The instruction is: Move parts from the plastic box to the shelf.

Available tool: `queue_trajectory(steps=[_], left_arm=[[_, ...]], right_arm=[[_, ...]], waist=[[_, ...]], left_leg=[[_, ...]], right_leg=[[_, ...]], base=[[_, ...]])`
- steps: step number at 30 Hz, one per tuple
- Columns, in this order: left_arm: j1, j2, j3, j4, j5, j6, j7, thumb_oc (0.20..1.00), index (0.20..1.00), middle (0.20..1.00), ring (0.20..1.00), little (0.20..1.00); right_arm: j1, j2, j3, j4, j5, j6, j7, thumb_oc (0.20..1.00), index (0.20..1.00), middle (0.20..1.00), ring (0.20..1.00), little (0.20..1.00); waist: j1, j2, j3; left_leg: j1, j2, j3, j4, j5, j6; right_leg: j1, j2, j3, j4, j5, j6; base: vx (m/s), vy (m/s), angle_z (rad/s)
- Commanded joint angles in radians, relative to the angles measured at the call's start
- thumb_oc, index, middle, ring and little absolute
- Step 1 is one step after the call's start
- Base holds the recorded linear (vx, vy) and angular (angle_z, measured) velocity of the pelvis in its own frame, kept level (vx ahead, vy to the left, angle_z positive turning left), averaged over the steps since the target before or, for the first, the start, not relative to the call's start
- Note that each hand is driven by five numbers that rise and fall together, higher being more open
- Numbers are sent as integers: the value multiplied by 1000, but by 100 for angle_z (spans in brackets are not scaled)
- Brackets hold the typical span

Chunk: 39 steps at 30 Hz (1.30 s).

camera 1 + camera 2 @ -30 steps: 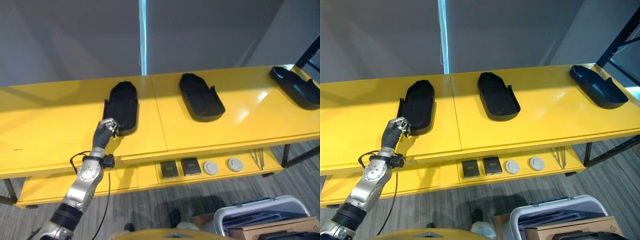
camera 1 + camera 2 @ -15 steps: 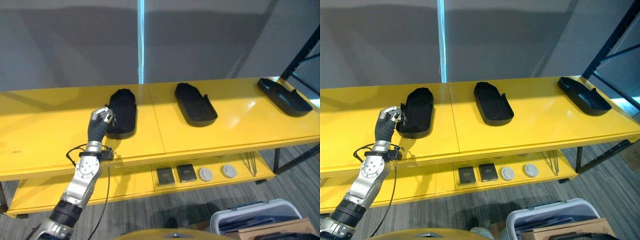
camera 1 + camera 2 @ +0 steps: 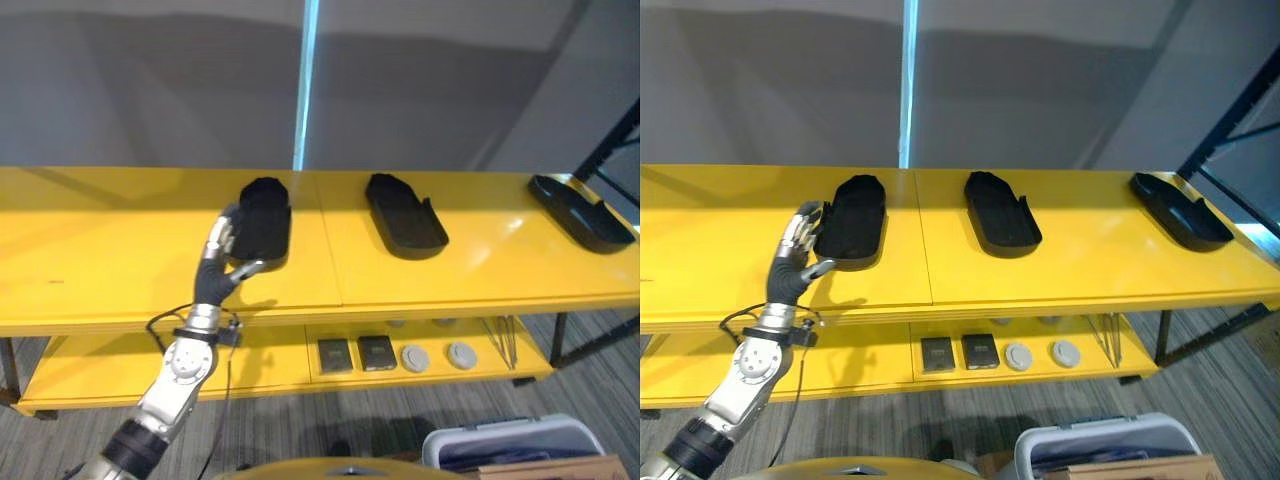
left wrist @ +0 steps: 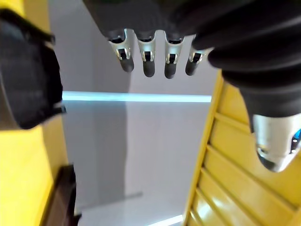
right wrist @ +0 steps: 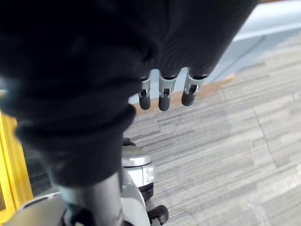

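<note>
Three black moulded plastic parts, long shallow shells with one rounded end and raised side walls, lie on the top board of the yellow metal shelf [image 3: 120, 240]. The left black part [image 3: 264, 222] sits just beyond the left hand [image 3: 218, 262], touching or nearly touching its fingertips; its hollow side faces up and its surface is matte and ribbed. The middle black part [image 3: 405, 215] lies well to the right of that hand, and the right black part [image 3: 582, 208] rests near the far right end of the shelf.

The left hand is raised above the shelf's front edge with its fingers [image 4: 148, 59] straight and spread and the thumb out to the side, holding nothing. The right hand [image 5: 162, 92] hangs over the grey carpeted floor [image 5: 235, 141], fingers loosely extended and empty.

On the lower board, below and to the right of the left hand, lie two dark square blocks [image 3: 357, 353] and two grey round discs [image 3: 438, 356]. A grey-rimmed plastic box [image 3: 1110, 452] stands on the floor at the lower right; its contents cannot be made out.
</note>
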Motion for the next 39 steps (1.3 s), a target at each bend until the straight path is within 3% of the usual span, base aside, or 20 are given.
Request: queue_trajectory(steps=[1,4,6,7,9,12,14,15,19,23,24,25,26,27,29,32,36,39], left_arm=[[-131,3,3,-48,55,-57,-27,1000,1000,1000,1000,1000],[-154,26,-12,-34,99,-53,43,1000,1000,1000,1000,1000],[-164,38,-4,-26,114,-51,78,1000,1000,1000,1000,1000],[-183,40,5,-3,141,-49,128,1000,1000,1000,1000,1000],[-222,28,11,28,148,-35,185,1000,1000,1000,1000,1000],[-233,19,25,45,165,-28,224,1000,1000,1000,1000,1000],[-223,10,48,51,198,-11,267,1000,1000,1000,1000,1000],[-212,2,60,54,208,0,278,1000,1000,1000,1000,1000],[-182,-13,92,69,214,-2,266,1000,1000,1000,1000,1000],[-153,-26,122,66,219,-13,260,1000,1000,1000,1000,1000],[-147,-30,126,63,217,-13,259,1000,1000,1000,1000,1000],[-133,-29,127,59,199,-21,262,1000,1000,1000,1000,1000],[-108,-22,137,54,188,-17,281,1000,1000,1000,1000,1000],[-68,-7,150,36,197,-5,310,1000,1000,1000,1000,1000],[-31,5,167,10,205,5,313,1000,1000,1000,1000,1000],[-20,15,164,-16,188,30,280,1000,1000,1000,1000,1000],[-35,16,128,10,184,23,219,1000,1000,1000,1000,1000],[-55,22,91,50,209,-1,218,1000,1000,1000,1000,1000]], right_arm=[[-101,-15,-50,14,164,-45,-50,1000,1000,1000,1000,1000],[-66,0,-100,35,184,-91,-22,1000,1000,1000,1000,1000],[-59,-3,-129,34,196,-92,-43,1000,1000,1000,1000,1000],[-46,-18,-139,25,86,-75,-17,1000,1000,1000,1000,1000],[-27,-25,-129,34,3,-81,-2,1000,1000,1000,1000,1000],[-34,-24,-126,49,9,-77,3,1000,1000,1000,1000,1000],[-45,-25,-121,63,-14,-78,10,1000,1000,1000,1000,1000],[-45,-25,-119,66,-40,-82,21,1000,1000,1000,1000,1000],[-31,-25,-100,52,-69,-102,52,1000,1000,1000,1000,1000],[-20,-29,-86,28,-60,-95,23,1000,1000,1000,1000,1000],[-21,-34,-86,27,-69,-89,17,1000,1000,1000,1000,1000],[-24,-47,-88,35,-102,-93,7,1000,1000,1000,1000,1000],[-37,-59,-81,38,-118,-91,-10,1000,1000,1000,1000,1000],[-57,-68,-65,43,-126,-88,-11,1000,1000,1000,1000,1000],[-68,-68,-43,49,-143,-94,4,1000,1000,1000,1000,1000],[-65,-56,-28,52,-101,-122,-7,1000,1000,1000,1000,1000],[-49,-42,-36,20,-10,-154,-23,1000,1000,1000,1000,1000],[-44,-31,-24,-29,-52,-189,-57,1000,1000,1000,1000,1000]], waist=[[-51,86,64],[-81,86,79],[-86,87,81],[-93,98,84],[-92,113,95],[-75,111,96],[-41,99,89],[-24,94,88],[-20,99,91],[-31,106,99],[-31,107,103],[-23,112,119],[7,111,126],[42,111,122],[68,111,108],[75,123,93],[56,125,83],[42,119,92]], left_leg=[[-38,48,9,-1,-18,3],[-23,74,85,-1,-21,-5],[-15,88,137,-1,-17,-1],[-25,103,190,5,1,13],[-54,111,231,27,13,30],[-89,122,277,64,14,32],[-120,133,325,94,18,7],[-138,144,344,108,30,-5],[-140,158,347,106,51,-24],[-133,155,349,131,36,-32],[-135,154,341,147,28,-36],[-152,161,291,193,36,-59],[-172,120,143,212,27,-49],[-150,57,-52,184,-9,-47],[-133,17,-196,149,-17,-36],[-110,-5,-241,75,-6,-17],[-98,-9,-221,43,1,-2],[-94,-20,-198,13,3,13]], right_leg=[[23,-49,20,53,16,85],[-40,-82,-32,101,59,104],[-49,-79,-64,156,42,106],[-37,-43,-89,233,-29,85],[-25,-10,-115,340,-108,39],[6,-20,-157,363,-138,21],[105,-28,-224,283,-199,22],[145,-26,-262,223,-194,19],[169,-3,-276,134,-168,5],[164,4,-282,89,-147,-11],[159,3,-280,80,-140,-15],[159,-1,-260,60,-126,-21],[139,-10,-207,47,-94,-25],[123,-10,-113,38,-80,-21],[100,2,-40,35,-75,-23],[84,20,-5,38,-83,-22],[64,27,1,54,-81,-15],[27,21,-2,63,-63,3]], base=[[-150,143,-45],[-125,65,-75],[-220,35,-120],[-326,70,-135],[-309,74,-125],[-145,-17,-72],[-147,-240,-143],[-137,-366,-148],[-71,-209,-145],[-93,-125,-16],[-114,-41,-16],[-162,0,-12],[-98,109,-54],[-33,149,-117],[-12,124,-180],[-51,151,-105],[-27,188,-42],[-81,175,0]])
